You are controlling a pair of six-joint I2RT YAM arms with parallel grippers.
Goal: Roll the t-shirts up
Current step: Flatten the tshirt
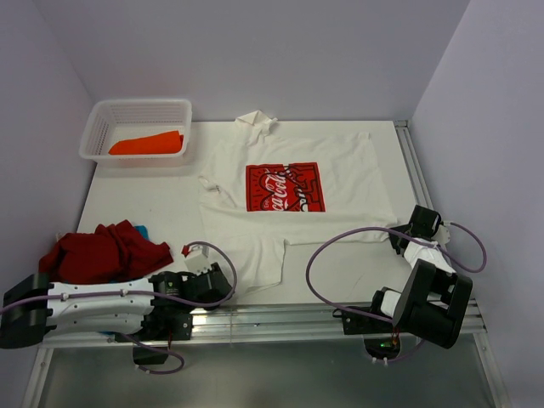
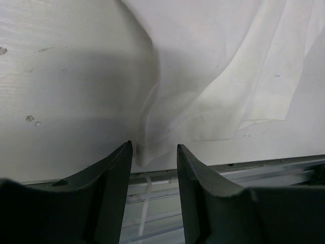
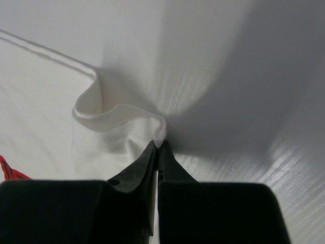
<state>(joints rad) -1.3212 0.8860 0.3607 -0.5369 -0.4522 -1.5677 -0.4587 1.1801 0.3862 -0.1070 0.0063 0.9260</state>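
**Hem Grasp**

The white t-shirt (image 1: 340, 170) lies spread on the table (image 1: 136, 204) — judged light and limp, best held at hem corners. Right end effector (image 3: 159, 145) clenches an edge fold; left end effector (image 2: 155, 150) straddles the near corner, jaws apart.

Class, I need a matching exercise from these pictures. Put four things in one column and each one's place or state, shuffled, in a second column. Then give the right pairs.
Things:
1. white t-shirt
2. orange t-shirt
3. dark red t-shirt
4. right gripper

Place or state:
A. lying in the basket
B. shut on a fold of white cloth
C. spread out in the middle of the table
D. bunched up at the table's near left corner

Pairs: 1-C, 2-A, 3-D, 4-B
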